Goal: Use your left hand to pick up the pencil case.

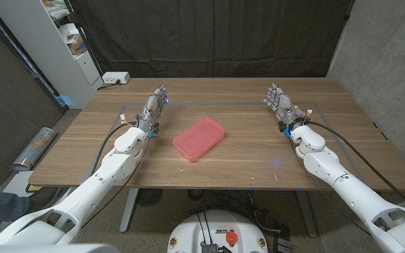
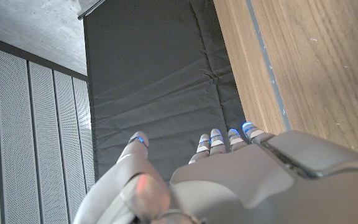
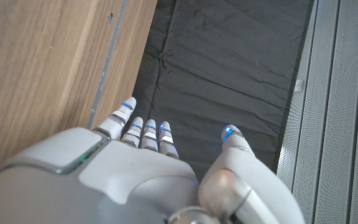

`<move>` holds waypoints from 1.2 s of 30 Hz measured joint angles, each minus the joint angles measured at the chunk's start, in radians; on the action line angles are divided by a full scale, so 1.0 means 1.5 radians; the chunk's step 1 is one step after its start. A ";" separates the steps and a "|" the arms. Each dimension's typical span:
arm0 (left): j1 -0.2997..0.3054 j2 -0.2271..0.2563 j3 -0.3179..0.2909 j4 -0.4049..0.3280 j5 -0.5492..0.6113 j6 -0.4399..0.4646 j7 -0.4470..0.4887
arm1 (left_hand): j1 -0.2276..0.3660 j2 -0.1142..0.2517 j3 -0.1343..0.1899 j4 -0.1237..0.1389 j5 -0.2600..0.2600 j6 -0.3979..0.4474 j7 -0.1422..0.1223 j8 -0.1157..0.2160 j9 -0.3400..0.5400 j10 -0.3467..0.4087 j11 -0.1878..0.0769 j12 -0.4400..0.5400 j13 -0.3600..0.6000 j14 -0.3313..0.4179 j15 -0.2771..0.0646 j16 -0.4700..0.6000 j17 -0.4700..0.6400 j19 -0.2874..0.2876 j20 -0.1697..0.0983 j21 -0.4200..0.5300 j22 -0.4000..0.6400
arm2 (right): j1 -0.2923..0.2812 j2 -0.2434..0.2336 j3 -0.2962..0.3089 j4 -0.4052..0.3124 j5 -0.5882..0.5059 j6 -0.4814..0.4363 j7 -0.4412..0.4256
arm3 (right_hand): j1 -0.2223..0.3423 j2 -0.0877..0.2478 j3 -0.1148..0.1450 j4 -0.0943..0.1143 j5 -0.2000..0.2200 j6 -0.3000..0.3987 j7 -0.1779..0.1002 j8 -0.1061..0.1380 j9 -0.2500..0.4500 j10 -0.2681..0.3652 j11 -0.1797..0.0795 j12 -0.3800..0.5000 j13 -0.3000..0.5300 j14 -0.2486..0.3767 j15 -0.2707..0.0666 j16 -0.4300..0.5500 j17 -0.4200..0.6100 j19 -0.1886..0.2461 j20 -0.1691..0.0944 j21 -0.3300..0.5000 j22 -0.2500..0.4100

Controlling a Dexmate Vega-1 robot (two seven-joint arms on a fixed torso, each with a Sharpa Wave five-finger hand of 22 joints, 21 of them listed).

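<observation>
A pink pencil case [image 1: 200, 138] lies flat and slantwise at the middle of the wooden table [image 1: 259, 165], between the robot's two arms and untouched. The left hand [image 1: 154, 107] waits beside it toward the table's left, fingers extended and apart, holding nothing; the right hand [image 1: 281, 102] stands well off on the other side, likewise spread and empty. The pick-up has not begun. Done well, the reach would bring the left hand over and across the case's narrow width, thumb to one long edge and fingers to the other, closing near its middle so the load stays balanced. The case looks low and smooth-sided, so a shallow grip could slip; fingertips probably need to settle down at the tabletop before lifting.
</observation>
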State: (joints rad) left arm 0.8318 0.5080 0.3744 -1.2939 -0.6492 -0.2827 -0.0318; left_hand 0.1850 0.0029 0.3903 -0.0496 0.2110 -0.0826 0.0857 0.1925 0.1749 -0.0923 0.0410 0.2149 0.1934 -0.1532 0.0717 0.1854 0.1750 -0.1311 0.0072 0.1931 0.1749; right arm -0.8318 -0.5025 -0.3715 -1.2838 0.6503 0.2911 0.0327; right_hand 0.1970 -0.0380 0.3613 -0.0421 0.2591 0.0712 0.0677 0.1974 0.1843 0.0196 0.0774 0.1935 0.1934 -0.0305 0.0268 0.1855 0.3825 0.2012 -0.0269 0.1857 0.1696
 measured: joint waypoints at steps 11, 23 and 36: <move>-0.001 0.002 0.001 0.000 0.004 0.002 0.002 | 0.002 0.002 0.000 0.000 0.000 0.000 0.000 0.000 0.000 0.000 0.000 0.000 0.000 0.000 0.000 0.000 0.000 0.000 0.000 0.000 0.000 | 0.005 0.008 -0.001 0.012 0.001 0.008 0.005 | 0.000 0.000 0.000 0.000 0.000 0.003 -0.002 0.000 0.003 0.000 0.000 0.000 -0.002 0.000 0.000 0.000 -0.005 0.000 0.000 0.000 0.000; 0.000 0.007 0.005 -0.011 0.016 0.001 0.002 | 0.004 0.004 0.002 -0.002 0.000 0.000 0.000 0.000 0.000 0.000 0.000 0.000 0.000 -0.002 -0.002 0.000 0.000 -0.004 0.004 0.000 0.000 | 0.002 0.010 -0.002 0.012 0.002 0.012 0.003 | 0.000 0.000 0.000 0.000 0.000 0.003 -0.002 0.000 0.001 0.000 0.000 0.000 -0.002 0.000 0.000 0.000 -0.011 0.000 0.000 0.000 0.000; 0.015 0.016 0.005 -0.033 0.027 -0.001 0.020 | 0.004 0.004 0.002 -0.002 0.000 0.001 -0.001 0.000 0.000 0.000 0.000 0.000 -0.002 -0.002 -0.002 0.000 0.000 -0.007 0.007 0.000 0.000 | 0.000 0.008 0.001 0.012 0.004 0.013 0.003 | 0.003 0.004 0.000 0.000 0.000 0.006 0.001 0.000 0.003 0.006 0.001 0.000 -0.002 0.000 0.000 0.000 -0.017 0.000 0.000 0.000 0.000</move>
State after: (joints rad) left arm 0.8550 0.5325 0.3812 -1.3438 -0.6092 -0.2842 -0.0014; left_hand 0.1915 0.0095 0.3932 -0.0526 0.2109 -0.0809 0.0841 0.1925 0.1747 -0.0922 0.0410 0.2148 0.1905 -0.1562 0.0684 0.1853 0.1747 -0.1420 0.0183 0.1931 0.1746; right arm -0.8324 -0.4901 -0.3700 -1.2655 0.6570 0.3113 0.0378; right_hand 0.2022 -0.0326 0.3619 -0.0414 0.2586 0.0807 0.0696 0.1974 0.1883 0.0290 0.0788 0.1934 0.1906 -0.0304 0.0267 0.1854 0.3570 0.2011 -0.0268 0.1857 0.1700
